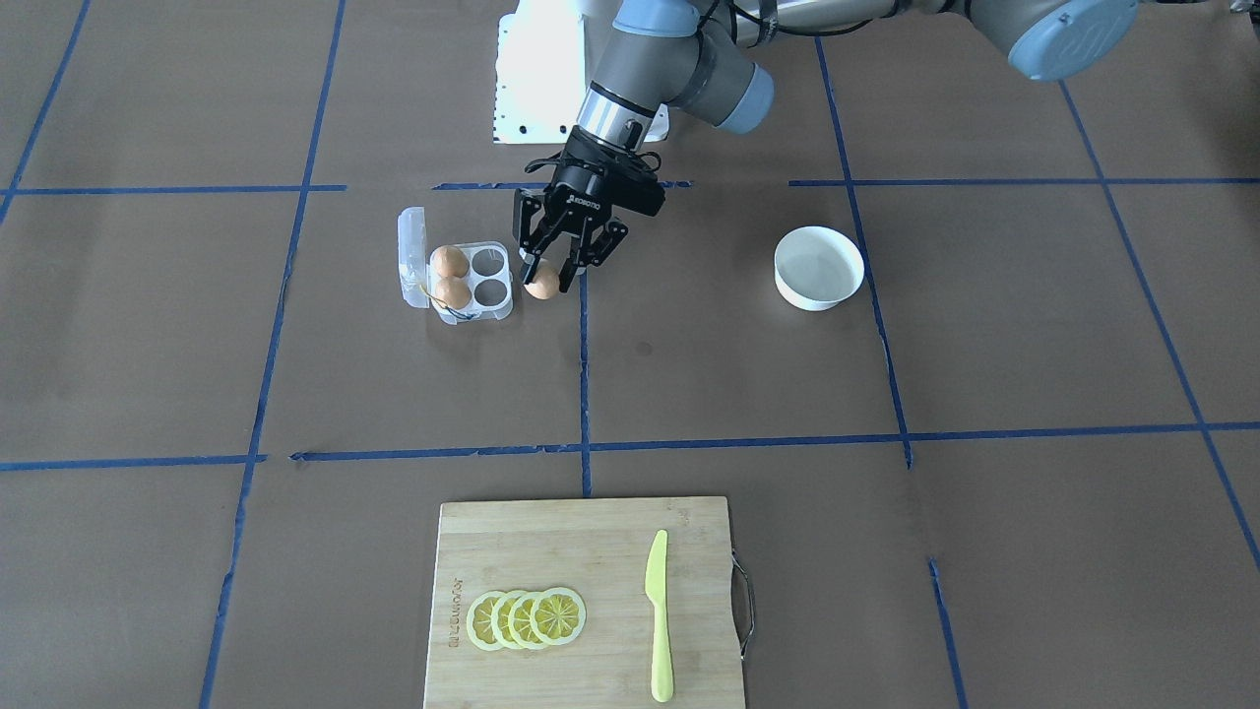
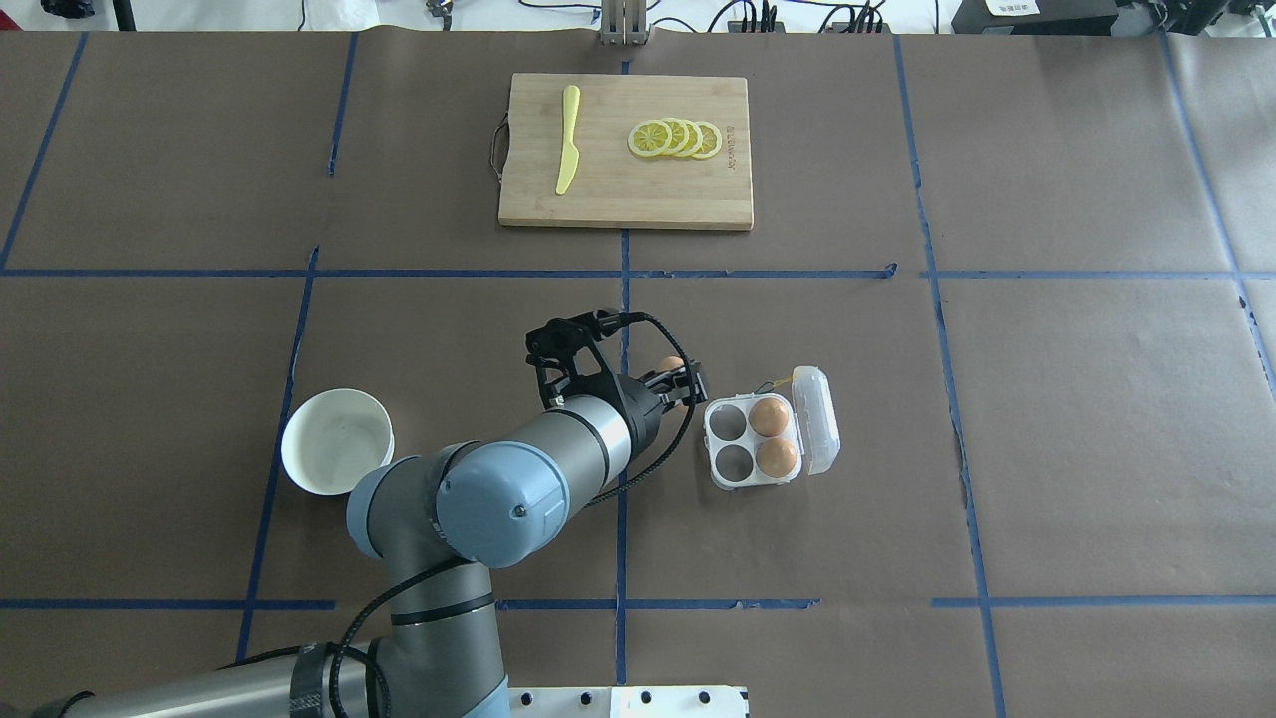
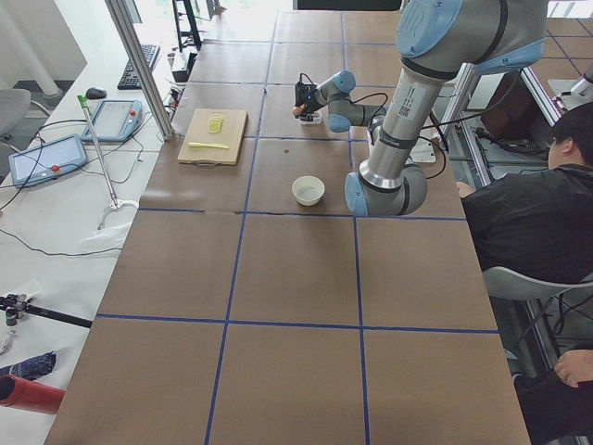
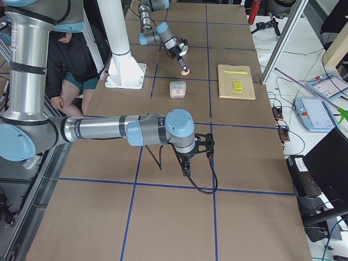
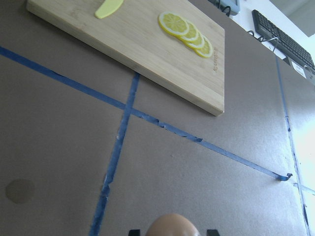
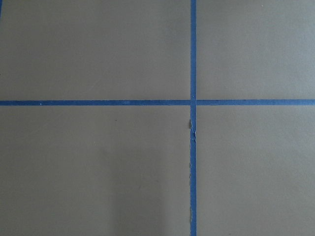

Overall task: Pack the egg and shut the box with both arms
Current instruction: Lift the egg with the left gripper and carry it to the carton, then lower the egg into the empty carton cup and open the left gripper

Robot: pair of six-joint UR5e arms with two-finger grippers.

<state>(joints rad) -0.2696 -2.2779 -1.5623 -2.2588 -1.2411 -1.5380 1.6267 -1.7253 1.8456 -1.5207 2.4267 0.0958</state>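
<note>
A: Biggest first. Table point(image 1: 984, 325): brown paper, gridded with blue tape lines point(image 1: 584, 384). Arms?

B: Left arm point(image 1: 679, 74) enters at top centre of the front-facing view and bends down toward centre-left. Right arm point(image 4: 109, 130) shows only in the right side view. It lies low across the middle of that frame, well apart from the box.

A: Next in size?

B: Bamboo cutting board point(image 1: 581, 542), bottom centre, front-facing view. Then the box point(image 1: 489, 262), a clear four-cup carton, left of centre in the upper half. Its lid point(image 1: 411, 254) is swung open on the frame-left side. Two brown eggs point(image 1: 450, 262) sit in the two cups nearest the lid.

A: White bowl point(image 1: 819, 268) is right of centre, level with the box and well apart from it.

B: On the board: yellow-green plastic knife point(image 1: 658, 615) on the right part, four overlapping lemon slices point(image 1: 527, 618) on the left part.

A: Hands?

B: Left gripper point(image 1: 544, 279): fingers pinch the egg point(image 1: 541, 287) between them. The egg is just beside the box's frame-right edge, not in a cup, next to a tape line. It is held clear of the paper.

A: Right gripper point(image 4: 186, 167)?

B: Small and dark in the side view only. Spread or pressed together, cannot tell. Its wrist camera shows only paper and tape.
</note>
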